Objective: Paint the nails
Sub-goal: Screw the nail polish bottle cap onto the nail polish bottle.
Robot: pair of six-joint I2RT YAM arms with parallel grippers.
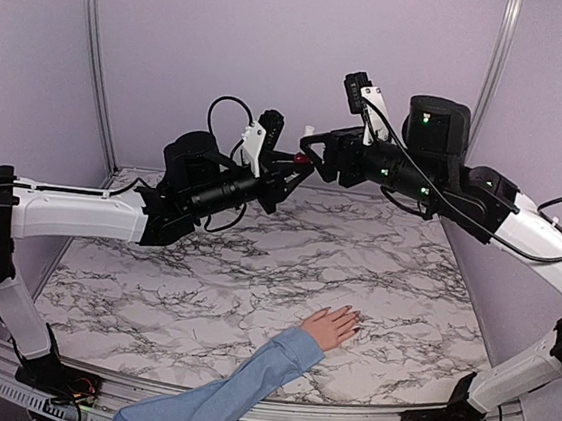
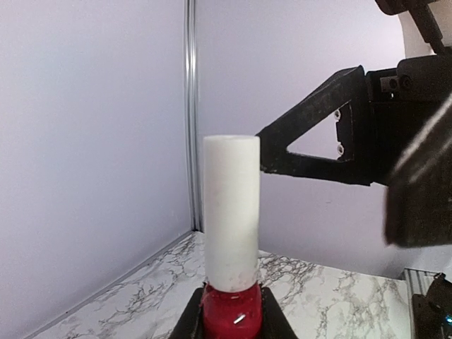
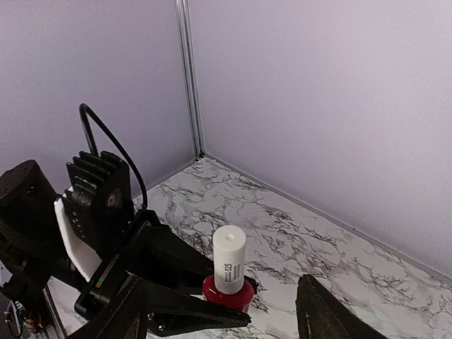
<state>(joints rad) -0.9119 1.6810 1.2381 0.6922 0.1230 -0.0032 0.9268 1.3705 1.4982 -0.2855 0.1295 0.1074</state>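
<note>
A light-skinned hand (image 1: 331,326) in a light blue sleeve (image 1: 231,396) lies flat on the marble table, fingers pointing right. Its nails (image 1: 355,319) are too small to make out. High above the table's back, my left gripper (image 1: 299,164) (image 2: 233,318) is shut on a small red nail-polish bottle (image 2: 233,316) (image 3: 227,296), whose tall white cap (image 2: 232,212) (image 3: 229,258) stands upright. My right gripper (image 1: 313,150) (image 3: 220,296) faces it, open, with a finger (image 3: 325,311) on each side of the cap and not touching it.
The marble tabletop (image 1: 203,283) is walled by lilac panels with metal corner posts (image 2: 189,120). Both arms meet above the table's far middle, well above the hand. Cables loop off both wrists.
</note>
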